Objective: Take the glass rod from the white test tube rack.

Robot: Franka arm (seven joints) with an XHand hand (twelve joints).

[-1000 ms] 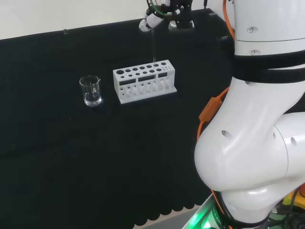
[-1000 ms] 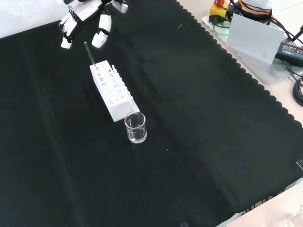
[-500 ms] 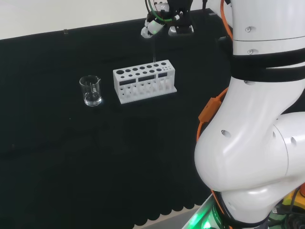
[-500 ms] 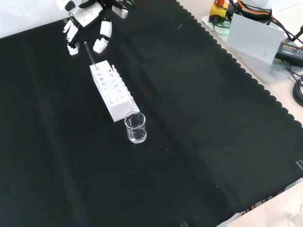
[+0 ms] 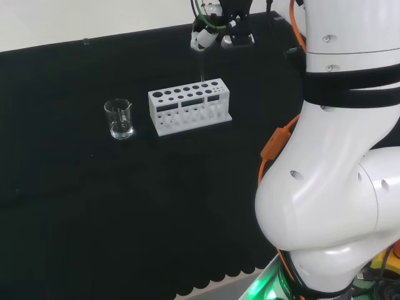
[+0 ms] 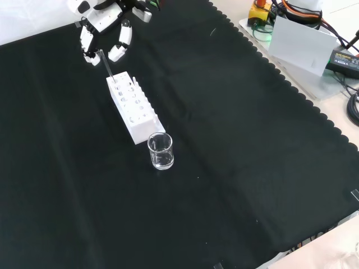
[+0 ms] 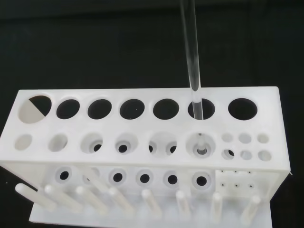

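The white test tube rack (image 5: pixel 189 105) (image 6: pixel 133 106) (image 7: pixel 142 128) stands on the black cloth. A clear glass rod (image 6: pixel 106 64) (image 7: pixel 190 47) rises upright from a hole near one end of the rack, the end nearest the hand. It is faint in the head view. The hand (image 5: pixel 209 32) (image 6: pixel 104 31) hovers at the rod's top. Its fingers (image 6: pixel 88 47) hang on one side of the tip and its thumb (image 6: pixel 119 49) on the other, relaxed, with a gap still showing to the rod. The rod's foot rests in a lower hole in the wrist view.
A small clear beaker (image 5: pixel 119 119) (image 6: pixel 160 151) stands just off the rack's other end. The arm's white links (image 5: pixel 337 156) take up the head view's right. Off the cloth's scalloped edge in the front view sit a white box (image 6: pixel 300 42) and cables.
The hand has come down and in toward the rod's top, and its fingers and thumb now bracket the tip. Rack, rod and beaker have not moved.
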